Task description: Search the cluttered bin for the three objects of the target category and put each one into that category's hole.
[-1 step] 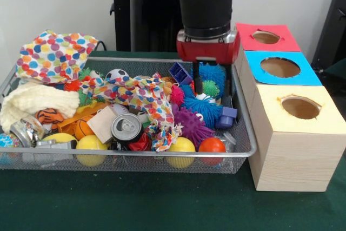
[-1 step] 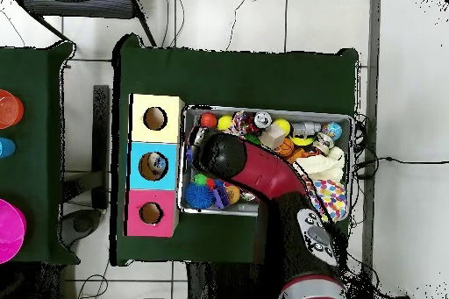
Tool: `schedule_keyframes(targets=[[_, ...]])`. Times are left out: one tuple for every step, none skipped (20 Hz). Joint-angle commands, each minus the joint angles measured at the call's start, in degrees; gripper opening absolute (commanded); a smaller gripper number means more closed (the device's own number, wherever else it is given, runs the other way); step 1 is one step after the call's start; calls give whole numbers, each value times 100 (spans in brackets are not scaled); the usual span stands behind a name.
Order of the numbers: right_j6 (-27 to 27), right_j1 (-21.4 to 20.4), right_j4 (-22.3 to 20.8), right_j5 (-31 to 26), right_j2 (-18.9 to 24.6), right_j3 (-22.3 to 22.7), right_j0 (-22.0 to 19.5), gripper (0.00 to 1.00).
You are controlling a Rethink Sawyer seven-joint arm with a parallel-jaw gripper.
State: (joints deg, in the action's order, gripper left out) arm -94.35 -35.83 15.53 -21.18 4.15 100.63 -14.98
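Your gripper (image 1: pixel 211 82) is hanging right of centre in the front view, fingers spread over the blue spiky ball (image 1: pixel 204 106) directly beneath it.

A dark green cloth-covered table (image 1: pixel 162 209) stood before a plain pale wall (image 1: pixel 48 4), with a black upright piece of furniture (image 1: pixel 143 17) against that wall and a dark chair back (image 1: pixel 332 25) at the side edge. From overhead, the floor was light tile with thin dark seams (image 2: pixel 289 24), crossed by thin black cables (image 2: pixel 386 160). A second green-covered table (image 2: pixel 39 138) stood to one side, carrying a round magenta disc (image 2: pixel 10 230), a red round lid-like object (image 2: pixel 9 109) and a small blue object (image 2: pixel 4 147) at its edge.
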Motion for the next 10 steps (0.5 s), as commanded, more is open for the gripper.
schedule_keyframes(targets=[[-907,751,261,232,589,-432,-258,100],[-898,833,246,392,646,-421,-294,100],[-888,885,228,452,662,-449,-305,100],[-879,934,201,576,716,-435,-334,100],[-886,952,172,658,739,-417,-339,100],[-886,993,138,733,721,-461,-337,100],[-901,1012,121,753,690,-492,-322,100],[-918,1022,105,790,655,-502,-306,100],[-936,1032,88,828,621,-512,-291,100],[-949,1072,80,904,632,-510,-301,100]])
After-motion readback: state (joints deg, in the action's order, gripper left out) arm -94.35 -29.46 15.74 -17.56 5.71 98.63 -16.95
